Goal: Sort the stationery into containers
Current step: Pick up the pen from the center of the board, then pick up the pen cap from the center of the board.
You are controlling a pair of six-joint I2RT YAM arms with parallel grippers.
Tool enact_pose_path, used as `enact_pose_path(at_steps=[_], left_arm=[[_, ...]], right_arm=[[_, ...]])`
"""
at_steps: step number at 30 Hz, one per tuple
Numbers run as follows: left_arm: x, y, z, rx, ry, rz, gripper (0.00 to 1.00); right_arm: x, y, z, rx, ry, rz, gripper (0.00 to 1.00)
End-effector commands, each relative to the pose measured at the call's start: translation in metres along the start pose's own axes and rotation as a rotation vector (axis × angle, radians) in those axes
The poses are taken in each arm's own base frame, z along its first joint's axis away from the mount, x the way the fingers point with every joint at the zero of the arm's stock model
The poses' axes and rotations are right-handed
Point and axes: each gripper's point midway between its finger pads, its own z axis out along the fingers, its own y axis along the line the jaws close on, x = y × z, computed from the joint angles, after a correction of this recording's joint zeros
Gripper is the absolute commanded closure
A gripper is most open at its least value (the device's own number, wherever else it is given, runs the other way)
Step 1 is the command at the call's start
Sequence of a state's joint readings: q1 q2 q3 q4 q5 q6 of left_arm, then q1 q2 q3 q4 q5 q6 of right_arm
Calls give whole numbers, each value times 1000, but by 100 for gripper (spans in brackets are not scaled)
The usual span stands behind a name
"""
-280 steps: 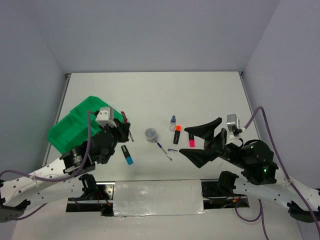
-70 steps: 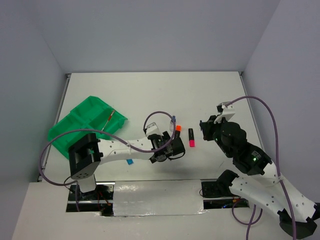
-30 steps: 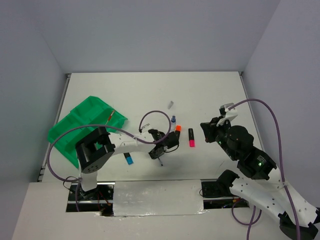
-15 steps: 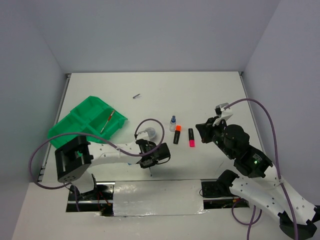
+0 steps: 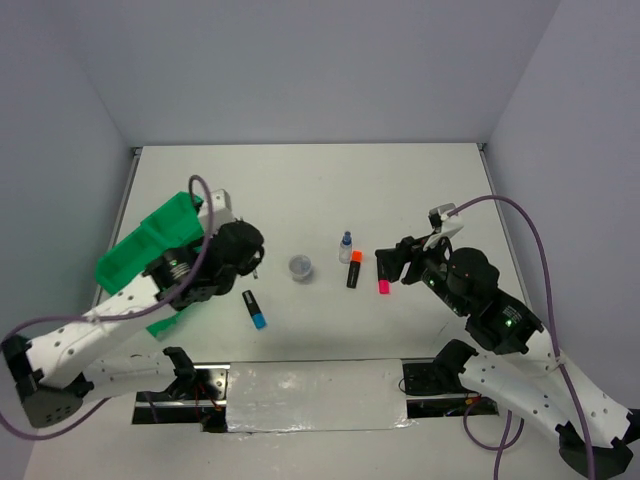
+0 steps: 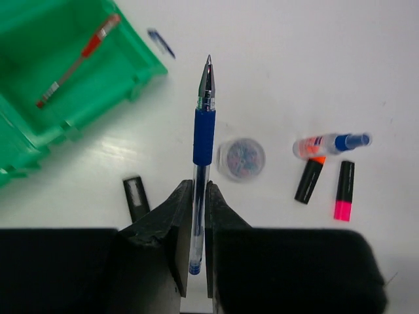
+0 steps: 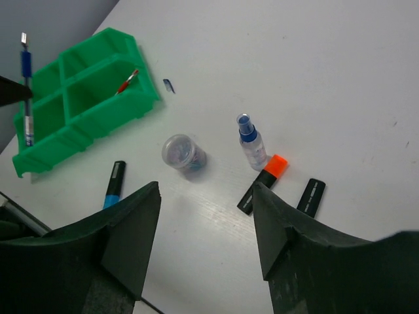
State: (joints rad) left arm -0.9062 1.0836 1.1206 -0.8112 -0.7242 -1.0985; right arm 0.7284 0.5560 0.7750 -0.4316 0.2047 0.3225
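Observation:
My left gripper [image 6: 196, 188] is shut on a thin blue pen [image 6: 204, 124] and holds it above the table, just right of the green four-compartment tray [image 5: 125, 262]. A red pen [image 6: 78, 62] lies in one tray compartment. On the table are a round clear tub [image 5: 300, 267], a blue-capped bottle [image 5: 346, 245], an orange-ended highlighter [image 5: 353, 270], a pink-ended highlighter [image 5: 383, 284] and a blue-ended highlighter [image 5: 255, 308]. My right gripper [image 7: 206, 196] is open and empty, above the highlighters at the right. In the top view the left gripper [image 5: 252, 258] stands by the tray's right corner.
A small blue pen cap [image 7: 169, 85] lies on the table just off the tray's right corner. Grey walls close in the white table [image 5: 300, 190] on three sides. The left arm covers part of the tray in the top view.
My left arm has swung from the front middle of the table back left to the tray's edge, carrying the blue pen. My right gripper has shifted slightly left.

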Motion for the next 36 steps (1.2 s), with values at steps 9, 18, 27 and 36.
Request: enact_pose_path(at_steps=[9,18,27,36], left_arm=[[-72,61,-52,15,-250,154,100],[-64,88,-63,130,-353,115,100],[-60,95,-68,153,-348,116,100],[-59,92,-74,208,-352,105,100]], right_arm=[[8,25,28,-128,32,-64,17],[9,65,115,-220,138,-116,23],[41,94,276,-175,307,-148,37],[76,115,383,-162,369,-166,40]])
